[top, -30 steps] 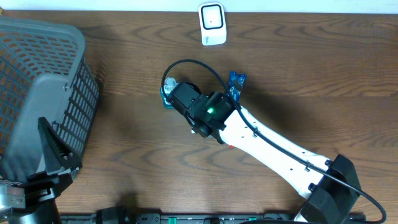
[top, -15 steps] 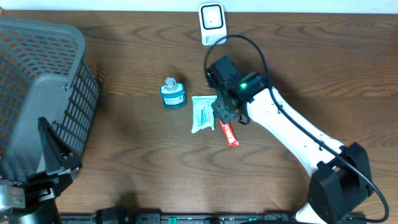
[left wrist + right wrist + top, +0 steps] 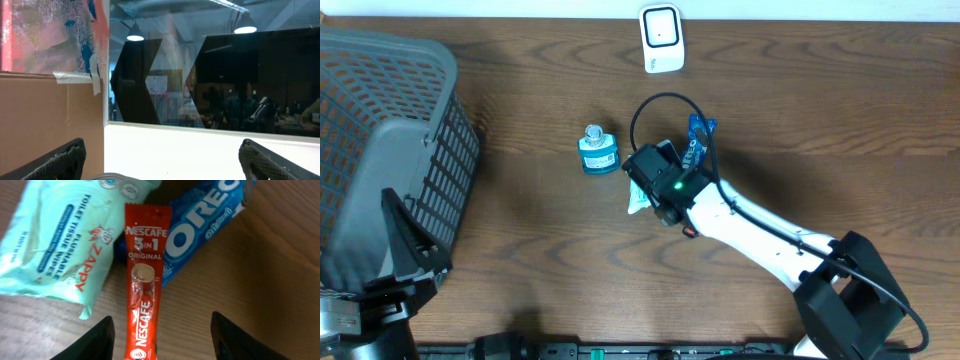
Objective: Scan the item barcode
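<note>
The red Nescafe sachet [image 3: 145,275] lay flat on the worktop [image 3: 280,290], right under my right wrist camera, label up, lengthwise between my two right fingertips [image 3: 95,340]. My right jaws stood apart above it, gripping nothing, with a dark tip on each side of the sachet's lower end. Its top end overlapped two neighbours. On one side was the pale green pack of Zappy tissue wipes [image 3: 55,245], and on the other the blue Oreo pack [image 3: 200,225], tilted and running out of the frame. No barcode showed on the sachet's upper face.

From overhead, my right arm covered most of that cluster near the middle of the worktop. Only a sliver of the wipes [image 3: 636,200], the far end of the Oreo pack [image 3: 696,138] and a red tip of the sachet [image 3: 689,232] peeked out. A small teal bottle [image 3: 598,152] stood just beside the cluster. The white scanner [image 3: 662,38] sat well apart at the far edge, and the grey basket [image 3: 380,130] filled the left end.

My left jaws were wide open and empty, with the fingers [image 3: 60,162] low in the corners of a view aimed at a dark window.
</note>
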